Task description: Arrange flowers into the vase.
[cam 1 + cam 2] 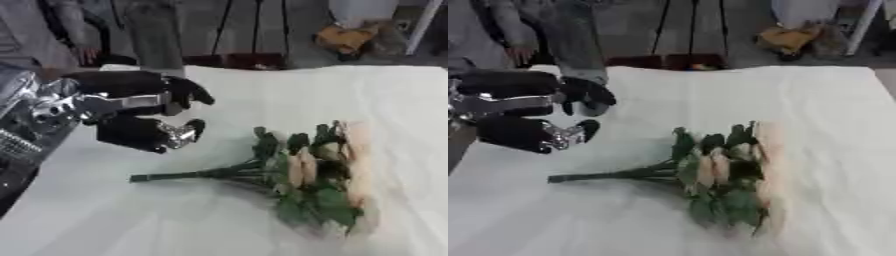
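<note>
A bunch of artificial flowers (302, 172) lies flat on the white tablecloth (262, 95), with pale peach blooms and green leaves to the right. Its green stems (179, 175) point left. My left hand (105, 107), black and silver, hovers above the table's left side, up and left of the stem ends. Its fingers (188, 90) reach out to the right and the thumb (188, 127) sits below them, with nothing held. A clear grey vase (592, 107) shows just behind the fingers. My right hand is out of sight.
The table's far edge (289, 69) runs across the top, with dark floor, stand legs (254, 30) and a brown bundle (346, 37) beyond it. The left table edge (35, 170) slants down beside my arm.
</note>
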Robot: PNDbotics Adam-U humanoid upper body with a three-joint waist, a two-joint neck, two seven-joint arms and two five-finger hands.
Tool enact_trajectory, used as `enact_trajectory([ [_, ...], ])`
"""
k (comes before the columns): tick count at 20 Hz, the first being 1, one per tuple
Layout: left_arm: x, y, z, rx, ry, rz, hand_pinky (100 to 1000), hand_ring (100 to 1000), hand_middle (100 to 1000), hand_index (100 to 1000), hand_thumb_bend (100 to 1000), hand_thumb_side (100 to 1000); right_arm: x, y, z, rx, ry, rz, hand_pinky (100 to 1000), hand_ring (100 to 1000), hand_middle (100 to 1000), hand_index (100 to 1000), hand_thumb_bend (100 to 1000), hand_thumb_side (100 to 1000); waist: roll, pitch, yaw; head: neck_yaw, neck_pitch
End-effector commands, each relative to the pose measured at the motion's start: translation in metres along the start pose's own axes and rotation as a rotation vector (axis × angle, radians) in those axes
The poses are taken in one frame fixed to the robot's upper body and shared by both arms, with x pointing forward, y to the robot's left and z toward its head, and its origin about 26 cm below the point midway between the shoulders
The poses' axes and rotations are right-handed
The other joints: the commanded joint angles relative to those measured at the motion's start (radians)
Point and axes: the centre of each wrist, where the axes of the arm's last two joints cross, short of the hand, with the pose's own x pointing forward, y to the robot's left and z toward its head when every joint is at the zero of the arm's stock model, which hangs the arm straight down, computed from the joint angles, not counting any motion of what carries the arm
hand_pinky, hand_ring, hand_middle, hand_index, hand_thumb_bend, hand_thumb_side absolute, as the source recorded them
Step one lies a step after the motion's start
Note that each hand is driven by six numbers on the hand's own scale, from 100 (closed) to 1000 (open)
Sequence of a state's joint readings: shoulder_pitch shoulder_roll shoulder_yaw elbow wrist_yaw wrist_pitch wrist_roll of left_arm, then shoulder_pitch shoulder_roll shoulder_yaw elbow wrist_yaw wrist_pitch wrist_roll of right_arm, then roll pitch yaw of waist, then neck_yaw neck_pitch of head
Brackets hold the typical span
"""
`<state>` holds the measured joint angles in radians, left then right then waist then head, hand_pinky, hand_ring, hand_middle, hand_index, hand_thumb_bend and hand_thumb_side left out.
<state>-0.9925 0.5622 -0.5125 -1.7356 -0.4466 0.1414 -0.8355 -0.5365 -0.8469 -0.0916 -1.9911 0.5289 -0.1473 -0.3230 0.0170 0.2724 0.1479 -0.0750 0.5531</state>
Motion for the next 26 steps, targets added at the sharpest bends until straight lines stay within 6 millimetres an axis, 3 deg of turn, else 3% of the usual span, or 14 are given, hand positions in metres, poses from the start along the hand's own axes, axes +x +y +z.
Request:
enact_trajectory([
  [1, 0.003, 0.005, -0.003, 0.003, -0.002, -0.025, 765, 905, 984, 1000, 165, 1000, 0.001, -0.006, -0.006, -0.009, -0.022, 0.01, 848, 912, 901, 928, 318, 1000, 0.012, -0.037, 0.0, 0.0, -0.007],
  [5, 0.005, 0.004, -0.009, -0.011, -0.004, -0.073, 842, 973, 1000, 1000, 335, 1000, 0.001, -0.006, -0.006, -0.008, -0.019, 0.009, 847, 912, 900, 925, 326, 1000, 0.013, -0.037, 0.0, -0.001, -0.006],
  [7, 0.005, 0.002, -0.012, -0.032, -0.006, -0.095, 847, 979, 1000, 1000, 378, 1000, 0.001, -0.005, -0.005, -0.007, -0.018, 0.007, 847, 912, 899, 924, 325, 1000, 0.013, -0.037, 0.0, -0.001, -0.006],
  [15, 0.002, -0.005, -0.022, -0.095, -0.013, -0.12, 831, 966, 999, 1000, 318, 1000, 0.001, -0.005, -0.005, -0.006, -0.017, 0.003, 847, 911, 898, 924, 326, 1000, 0.012, -0.037, -0.003, -0.004, -0.008],
  [22, 0.005, -0.013, -0.03, -0.066, 0.0, -0.166, 760, 905, 916, 1000, 193, 1000, 0.002, -0.004, -0.005, -0.005, -0.013, 0.001, 847, 911, 896, 924, 330, 1000, 0.011, -0.036, 0.0, -0.005, -0.005],
  [26, 0.005, -0.023, -0.044, -0.071, 0.01, -0.19, 755, 902, 921, 1000, 187, 943, 0.002, -0.004, -0.005, -0.003, -0.013, -0.001, 847, 911, 895, 923, 315, 1000, 0.012, -0.037, 0.003, -0.006, -0.005],
])
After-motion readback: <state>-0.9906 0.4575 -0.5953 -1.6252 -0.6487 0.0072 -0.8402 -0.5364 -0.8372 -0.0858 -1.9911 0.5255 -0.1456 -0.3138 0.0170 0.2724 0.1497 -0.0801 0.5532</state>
